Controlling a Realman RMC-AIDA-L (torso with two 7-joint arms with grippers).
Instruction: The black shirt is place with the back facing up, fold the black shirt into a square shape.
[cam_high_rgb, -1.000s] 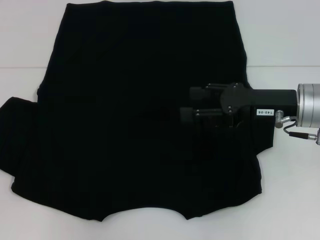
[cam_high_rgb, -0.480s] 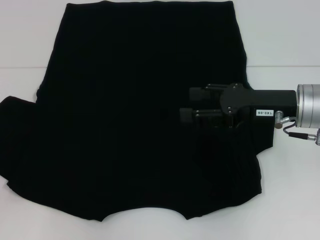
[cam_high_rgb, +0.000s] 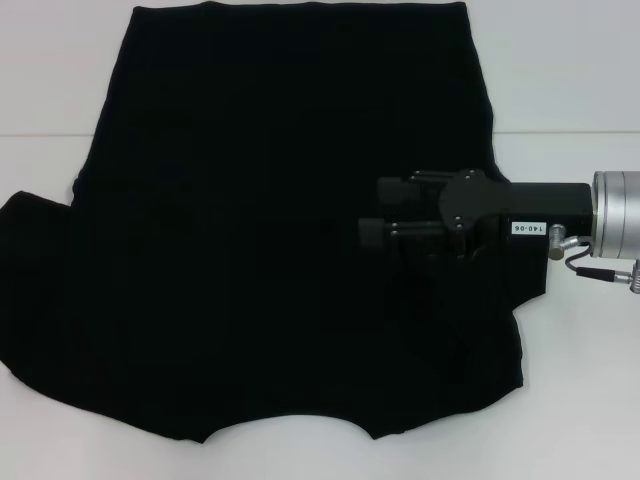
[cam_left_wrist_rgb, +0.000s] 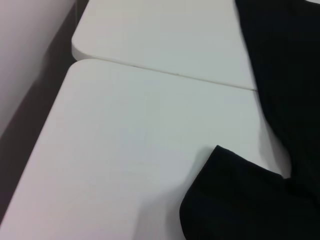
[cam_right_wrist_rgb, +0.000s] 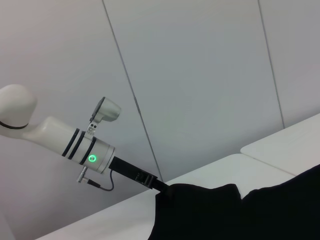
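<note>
The black shirt (cam_high_rgb: 260, 230) lies spread flat on the white table (cam_high_rgb: 580, 400), plain side up, hem far and neckline near. My right gripper (cam_high_rgb: 373, 208) hovers over its right middle, fingers pointing left and standing apart, with nothing visibly between them. The left gripper is outside the head view. In the right wrist view it shows far off, and the left gripper (cam_right_wrist_rgb: 161, 189) meets the edge of the black shirt (cam_right_wrist_rgb: 240, 210) there. The left wrist view shows only the shirt's left sleeve and the left side of its body on the table, no fingers.
A seam between two table tops (cam_high_rgb: 570, 131) runs across under the shirt. The table's rounded left edge (cam_left_wrist_rgb: 75, 50) drops to a dark gap beside a wall. Grey wall panels (cam_right_wrist_rgb: 200, 75) stand behind the left arm (cam_right_wrist_rgb: 75, 142).
The shirt's left sleeve has shifted outward and toward the near left, and its lower left edge now spreads wider. The right gripper has barely moved.
</note>
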